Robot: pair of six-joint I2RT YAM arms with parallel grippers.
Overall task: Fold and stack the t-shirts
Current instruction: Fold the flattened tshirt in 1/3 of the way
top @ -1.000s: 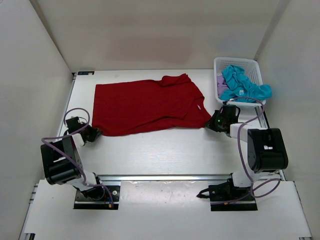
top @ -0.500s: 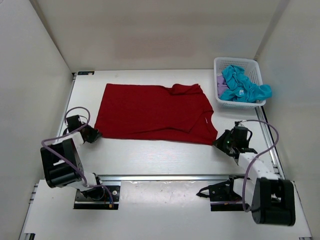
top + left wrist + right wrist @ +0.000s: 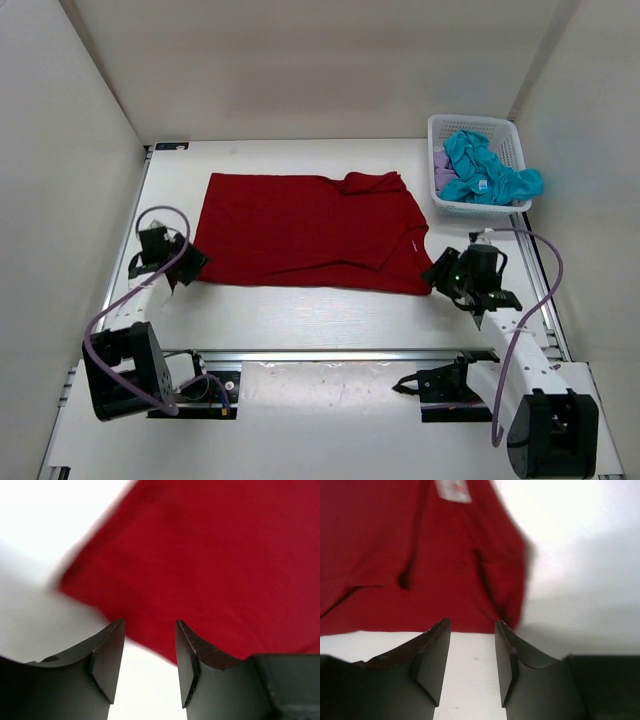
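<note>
Top external view: the dark red t-shirt (image 3: 310, 232) lies spread out across the middle of the table (image 3: 300, 310), mostly flat. 1 sleeve is bunched into folds at its far right corner, and a fold line runs down its right side. The left end effector (image 3: 192, 263) sits low at the shirt's near left corner, and the right end effector (image 3: 436, 272) sits low at its near right corner. At the far right of the table stands the white basket (image 3: 478, 207). It holds the teal blue t-shirt (image 3: 480, 165), crumpled and spilling over the right rim, and the lavender t-shirt (image 3: 441, 168), of which only a small patch shows at the left side.

Left wrist view: the 2 fingers (image 3: 107, 665) stand apart and released, with nothing clamped. The blurred corner of the red cloth lies just past their tips, and its edge crosses the gap with bare table below it.

Right wrist view: this end effector is also released, its fingers (image 3: 432, 665) parted over bare table. The red hem runs just beyond the tips, creased near its right edge, and a white label (image 3: 452, 490) shows at the top of the view.
</note>
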